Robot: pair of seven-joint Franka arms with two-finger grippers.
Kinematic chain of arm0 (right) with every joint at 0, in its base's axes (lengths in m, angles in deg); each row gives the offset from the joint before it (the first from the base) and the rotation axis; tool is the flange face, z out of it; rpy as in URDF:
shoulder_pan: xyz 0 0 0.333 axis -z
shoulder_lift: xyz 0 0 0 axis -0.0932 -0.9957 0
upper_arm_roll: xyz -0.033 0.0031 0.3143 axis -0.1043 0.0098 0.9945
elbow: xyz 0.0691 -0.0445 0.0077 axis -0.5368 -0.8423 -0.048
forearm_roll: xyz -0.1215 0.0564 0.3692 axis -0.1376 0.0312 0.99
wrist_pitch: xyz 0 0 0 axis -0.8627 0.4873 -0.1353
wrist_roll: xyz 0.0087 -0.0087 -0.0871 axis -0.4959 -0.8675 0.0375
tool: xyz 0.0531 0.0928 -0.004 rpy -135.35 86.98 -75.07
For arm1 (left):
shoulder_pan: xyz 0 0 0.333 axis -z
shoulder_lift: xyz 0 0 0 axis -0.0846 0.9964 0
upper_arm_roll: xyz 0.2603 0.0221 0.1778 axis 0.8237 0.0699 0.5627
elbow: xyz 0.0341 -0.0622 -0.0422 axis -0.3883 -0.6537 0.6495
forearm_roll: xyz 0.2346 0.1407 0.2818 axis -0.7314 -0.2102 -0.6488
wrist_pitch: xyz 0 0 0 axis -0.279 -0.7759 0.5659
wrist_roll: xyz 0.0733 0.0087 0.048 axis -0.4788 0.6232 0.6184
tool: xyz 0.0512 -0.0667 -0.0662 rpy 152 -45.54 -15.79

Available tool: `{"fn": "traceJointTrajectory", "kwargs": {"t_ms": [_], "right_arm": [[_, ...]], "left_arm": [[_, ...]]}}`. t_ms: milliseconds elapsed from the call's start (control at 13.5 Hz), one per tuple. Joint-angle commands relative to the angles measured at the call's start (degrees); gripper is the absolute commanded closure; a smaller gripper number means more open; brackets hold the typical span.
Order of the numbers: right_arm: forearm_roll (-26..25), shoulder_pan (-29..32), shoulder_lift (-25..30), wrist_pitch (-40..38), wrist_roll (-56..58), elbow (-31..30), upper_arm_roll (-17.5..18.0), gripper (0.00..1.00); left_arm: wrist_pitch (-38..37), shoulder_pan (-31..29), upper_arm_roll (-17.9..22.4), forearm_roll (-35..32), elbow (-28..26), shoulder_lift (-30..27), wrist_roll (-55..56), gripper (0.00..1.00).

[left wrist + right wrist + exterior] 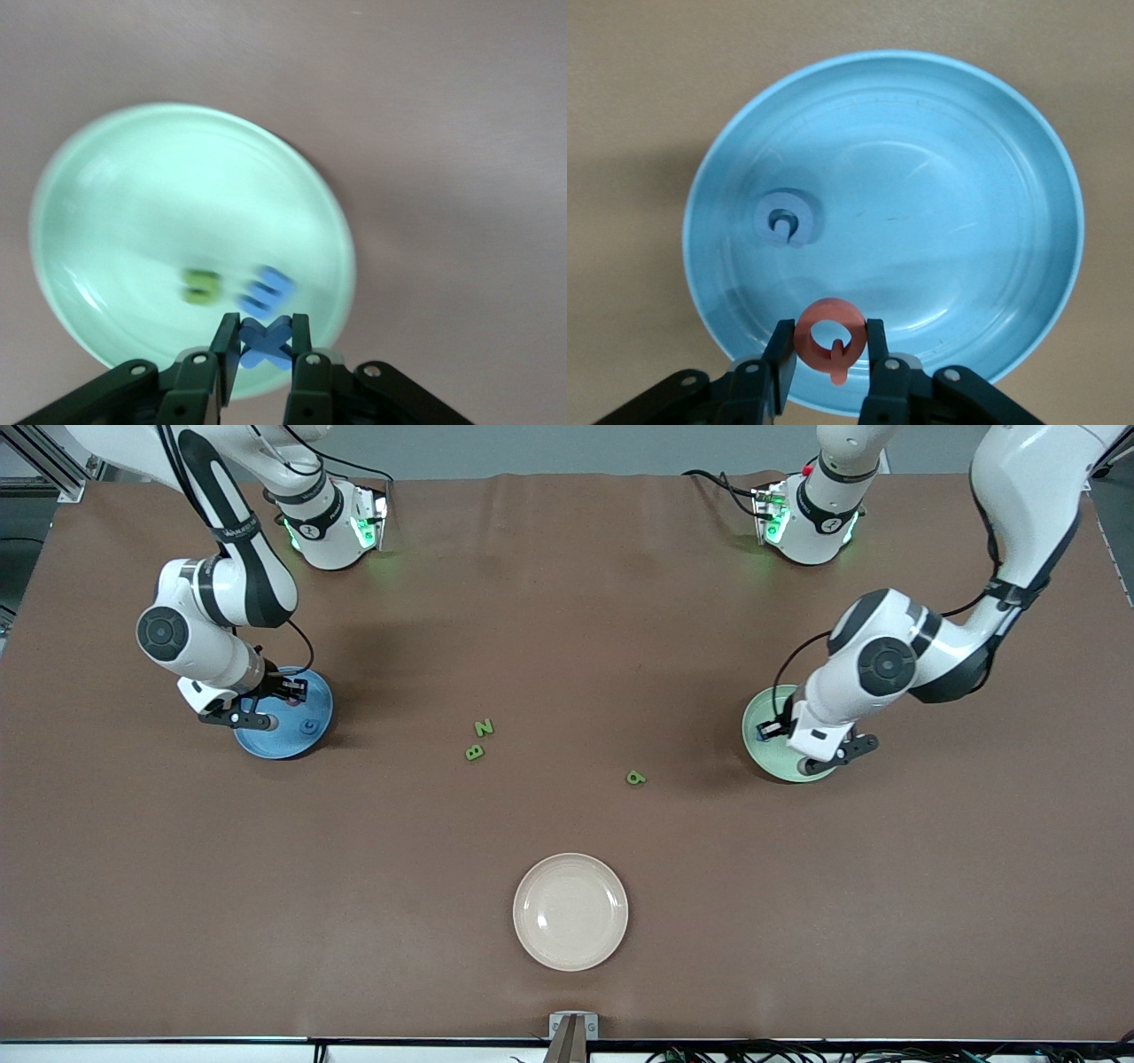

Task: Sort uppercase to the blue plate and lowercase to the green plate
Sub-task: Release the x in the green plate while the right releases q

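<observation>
Right of the front view's middle, the left gripper (266,341) clenches the small blue x letter (264,340) over the pale mint-green plate (106,177), which holds two blurred letters, seemingly green and blue. At middle left, the right gripper (830,347) grasps the pinkish-red Q (829,337) over the round blue plate (966,177), beside a blue G (785,219).

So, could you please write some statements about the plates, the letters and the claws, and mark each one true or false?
1. The left claw grips a small blue x letter over the round mint-green plate. True.
2. The round blue plate holds no letter. False: a blue G letter lies in it.
3. The right claw holds a pinkish-red Q letter. True.
4. The green N letter lies in the round cream-white plate. False: it lies on the brown table, beside the green B letter.
</observation>
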Motion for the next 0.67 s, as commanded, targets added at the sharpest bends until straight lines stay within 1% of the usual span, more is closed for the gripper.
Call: {"fn": "traceJointTrajectory", "kwargs": {"t_ms": [0,148,222,370,444,592], "right_arm": [[-0.7,1.0,2.0,0.6,0.3,-1.8,0.9,0.0],[-0.6,0.8,2.0,0.5,-0.5,-1.6,1.0,0.0],[-0.6,0.6,2.1,0.5,-0.7,-1.5,1.1,0.0],[0.1,-0.1,2.1,0.7,-1.3,-1.1,1.4,0.0],[0.1,-1.7,2.0,0.6,-3.6,-0.5,1.4,0.0],[0.1,-7.5,1.9,0.5,-11.7,0.7,1.4,0.0]], "left_arm": [[0.3,-3.8,-1.3,-5.6,-2.6,-0.7,-4.7,0.81],[2.2,-4.7,-1.2,-9.0,-4.0,0.0,-5.1,0.81],[3.6,-6.4,-1.3,-10.9,-5.0,0.3,-5.6,0.81],[4.4,-7.1,-1.2,-12.8,-5.6,1.4,-6.3,0.81],[4.6,-7.1,-1.1,-13.5,-6.0,1.5,-6.3,0.81],[5.9,-7.3,-1.0,-13.7,-6.5,2.0,-6.3,0.79]]}}
